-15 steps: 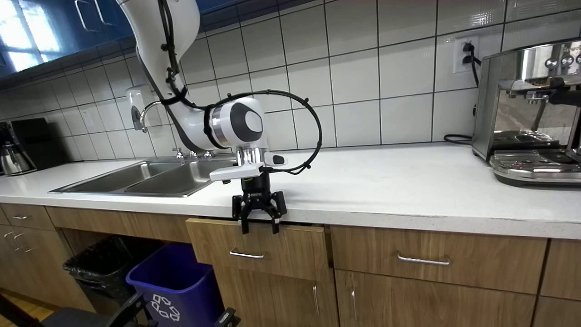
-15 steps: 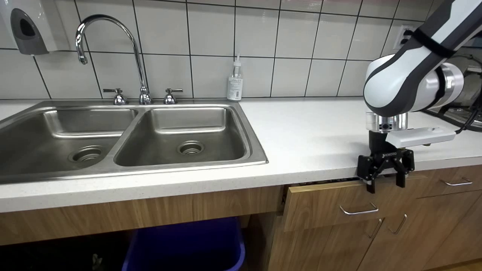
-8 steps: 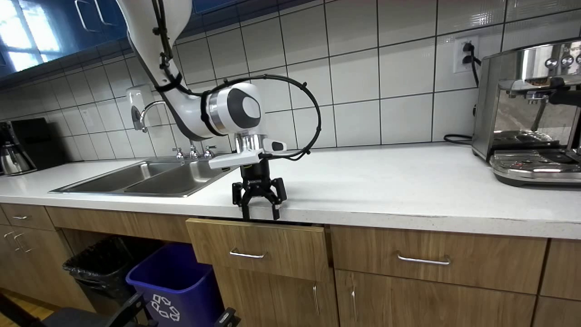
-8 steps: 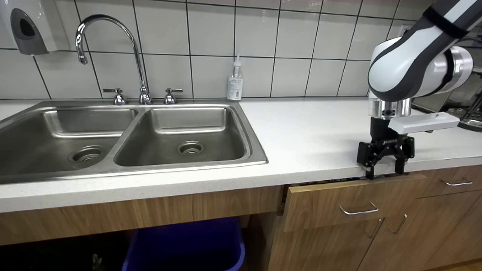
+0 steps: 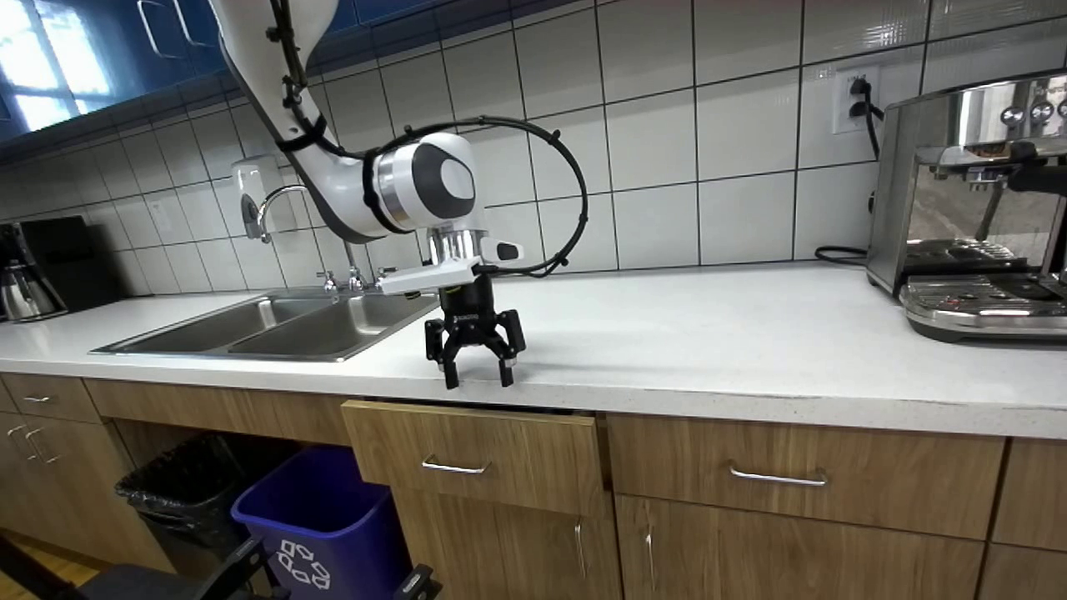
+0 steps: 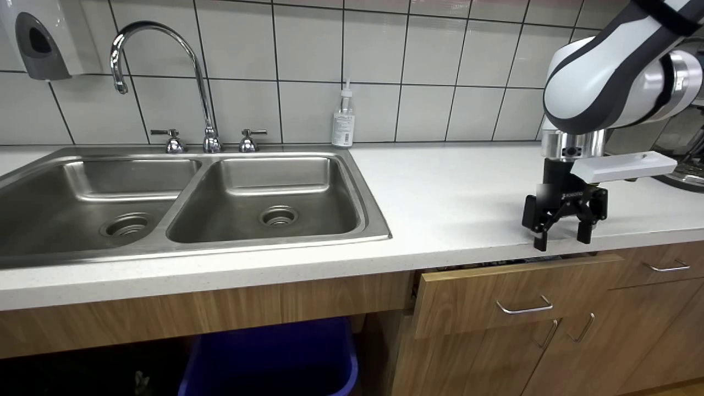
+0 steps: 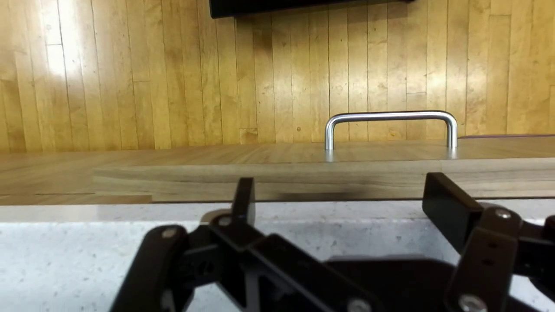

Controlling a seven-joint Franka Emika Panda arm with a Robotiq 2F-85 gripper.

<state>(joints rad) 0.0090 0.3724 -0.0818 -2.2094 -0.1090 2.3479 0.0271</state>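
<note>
Now the fingers (image 5: pixel 451 377) have risen a little, spread apart and holding nothing, so the slightly open drawer (image 5: pixel 479 442) below them stands untouched.

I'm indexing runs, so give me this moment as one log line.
gripper: open, empty | place: above countertop, near front edge | drawer: partly open | handle: untouched

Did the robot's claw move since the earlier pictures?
Yes, up. In both exterior views, the claw overlapped the front of the partly open wood-grain drawer a second ago; now it shows above that unmoved drawer's top edge.
</note>
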